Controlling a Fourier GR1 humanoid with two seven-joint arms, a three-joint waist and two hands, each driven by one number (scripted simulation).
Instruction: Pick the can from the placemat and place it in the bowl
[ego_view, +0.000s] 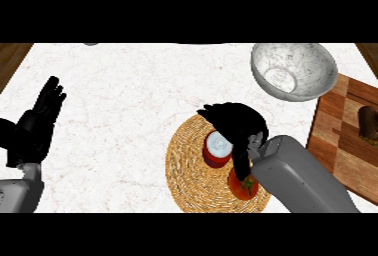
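The right robot hand (235, 122) arches over the can (218, 146), its fingers reaching out past the can's far rim, not yet closed round it, and one dark digit running down the side at 3 o'clock. I judge the hand is still moving in to grasp the can. The can stands upright, white lid facing up, near the middle of the woven placemat (188, 165). Whether it has left the mat cannot be told from above.

Just beside the can, at its 5 o'clock, a red tomato-like fruit (244, 185) lies on the same mat, partly under the grey forearm. It sits close enough that a sideways drag could knock it, so lifting straight up seems the safer start.

The bowl (310, 75) waits well apart at the can's 1 o'clock, tilted on the bench (133, 85), with nothing inside it. At 3 o'clock is a wooden cutting board (336, 130).

The left robot hand (40, 120) rests at the view's 9 o'clock, fingers straight and up.
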